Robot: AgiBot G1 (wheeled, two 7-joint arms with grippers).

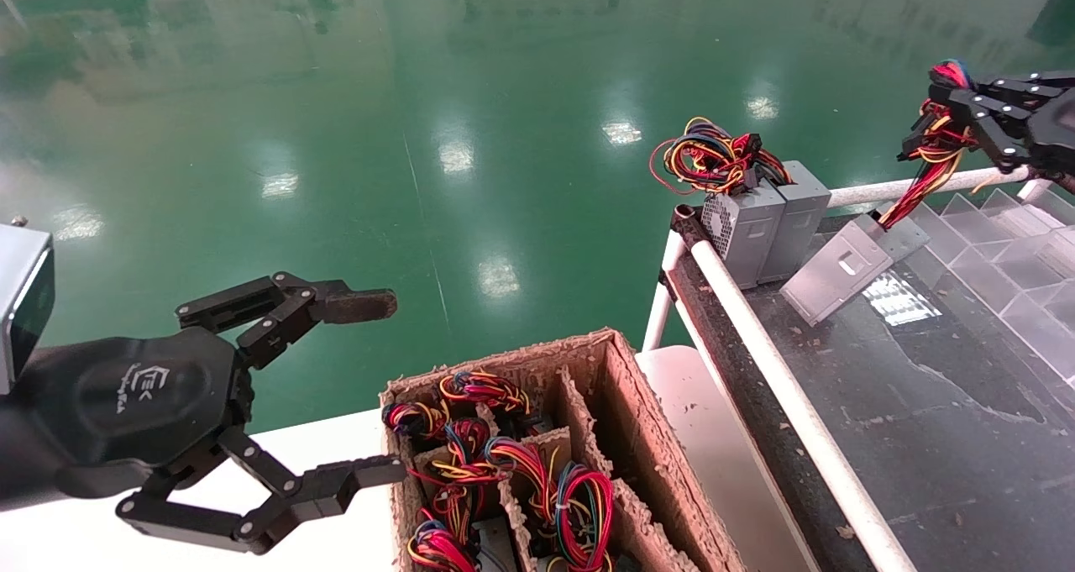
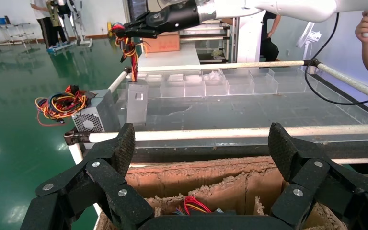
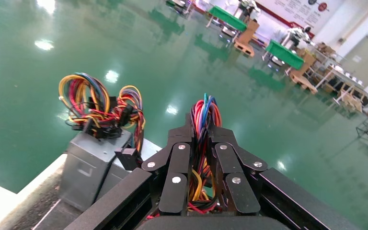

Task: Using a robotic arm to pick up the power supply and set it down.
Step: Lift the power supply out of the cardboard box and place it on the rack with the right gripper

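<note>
in the head view, the right black multi-link gripper (image 1: 953,110) sits high at the far right, its fingers pinched together on the red, yellow and black wire bundle (image 1: 924,173). from that bundle a small plain grey metal power supply box (image 1: 840,274) hangs tilted, its lower corner close over or on the dark scuffed tabletop (image 1: 924,438); contact cannot be told. just beside it, two more grey metal boxes (image 1: 760,228) stand upright at the table's corner against the white rail (image 1: 781,387), tangled coloured wires on top. the left black gripper with the white logo (image 1: 369,387) hovers at the near left, fingers wide apart and holding nothing, just beside a brown cardboard divider box (image 1: 621,404) filled with coloured wire bundles.

in the left wrist view, the left gripper's two textured fingers (image 2: 122,151) spread wide over the cardboard box; farther off, the right gripper holds the wires with the grey box dangling under them.

in the right wrist view, the right gripper's fingers (image 3: 179,165) are clamped on the coloured wires, the upright grey boxes beside.
</note>
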